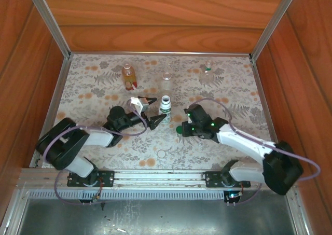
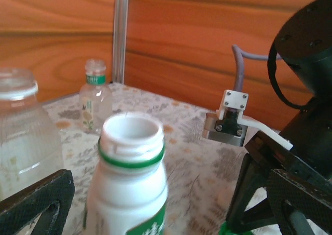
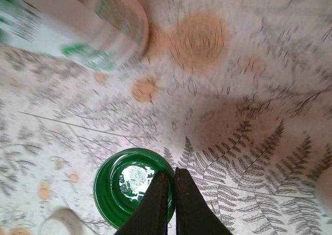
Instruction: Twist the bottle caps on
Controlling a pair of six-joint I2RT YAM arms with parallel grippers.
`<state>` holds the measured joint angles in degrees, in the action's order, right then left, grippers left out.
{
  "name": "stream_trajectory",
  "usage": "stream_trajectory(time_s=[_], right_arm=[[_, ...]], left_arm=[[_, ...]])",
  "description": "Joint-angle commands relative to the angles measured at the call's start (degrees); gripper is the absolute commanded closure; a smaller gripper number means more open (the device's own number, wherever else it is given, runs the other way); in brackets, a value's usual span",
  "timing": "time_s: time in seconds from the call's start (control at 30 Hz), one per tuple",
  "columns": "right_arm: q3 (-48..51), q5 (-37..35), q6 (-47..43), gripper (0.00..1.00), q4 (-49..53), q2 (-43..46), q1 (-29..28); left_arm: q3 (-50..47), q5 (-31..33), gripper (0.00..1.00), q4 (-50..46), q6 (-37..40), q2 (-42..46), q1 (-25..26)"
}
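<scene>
The white bottle (image 1: 165, 109) with green print stands upright at mid table, its mouth (image 2: 130, 130) uncapped. My left gripper (image 1: 153, 112) is open, one finger on each side of that bottle (image 2: 129, 178), apart from it. Just right of the bottle the dark green cap (image 1: 179, 129) is held open side up above the cloth. My right gripper (image 3: 171, 177) is shut on the cap's (image 3: 119, 191) rim, one finger inside and one outside. The amber bottle (image 1: 127, 75) and two clear bottles (image 1: 166, 80) (image 1: 207, 74) stand in a row farther back.
Wooden walls with metal posts (image 1: 52, 22) close in the floral cloth (image 1: 104, 97) at the left, back and right. My right arm's gripper (image 2: 254, 193) stands close beside the left one. A pale blurred thing (image 3: 62, 222) lies near the green cap.
</scene>
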<state>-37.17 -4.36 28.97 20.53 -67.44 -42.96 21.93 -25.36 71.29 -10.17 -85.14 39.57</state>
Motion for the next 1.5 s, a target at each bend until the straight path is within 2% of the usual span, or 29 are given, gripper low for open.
stream_trajectory(time_s=[0.0, 0.13, 0.2, 0.37, 0.47, 0.83, 1.2, 1.47], right_arm=[[-0.2, -4.4, -2.6, 0.98, -0.7, 7.0, 0.5], [-0.2, -6.9, -6.3, 0.97, -3.4, 12.6, 0.5], [-1.1, -8.0, -7.2, 0.97, -2.1, 13.1, 0.6], [-1.2, -9.8, -7.3, 0.98, -3.3, 15.9, 0.6], [-0.8, -9.2, -7.7, 0.98, -7.5, 18.8, 0.6], [-2.0, -7.3, -11.7, 0.99, -21.8, 19.7, 0.6], [-3.6, -5.3, -12.4, 1.00, -28.0, 18.1, 0.6], [-4.1, -5.2, -13.1, 1.00, -29.0, 16.6, 0.6]], left_arm=[[1.2, 8.9, 0.00, -9.7, -5.1, 7.7, 2.5], [2.7, 13.6, 0.00, -19.5, -7.0, 15.0, 4.0], [2.2, 14.3, 0.00, -20.5, -7.1, 16.4, 4.1], [4.1, 15.2, 0.00, -22.1, -9.2, 16.6, 5.1], [7.5, 16.2, 0.02, -23.4, -14.0, 15.2, 6.5], [20.0, 15.1, 0.25, -25.1, -26.6, 6.8, 9.6], [24.1, 11.0, 0.41, -25.2, -28.0, 1.9, 10.5], [24.7, 9.0, 0.63, -25.2, -27.2, 1.5, 10.5]])
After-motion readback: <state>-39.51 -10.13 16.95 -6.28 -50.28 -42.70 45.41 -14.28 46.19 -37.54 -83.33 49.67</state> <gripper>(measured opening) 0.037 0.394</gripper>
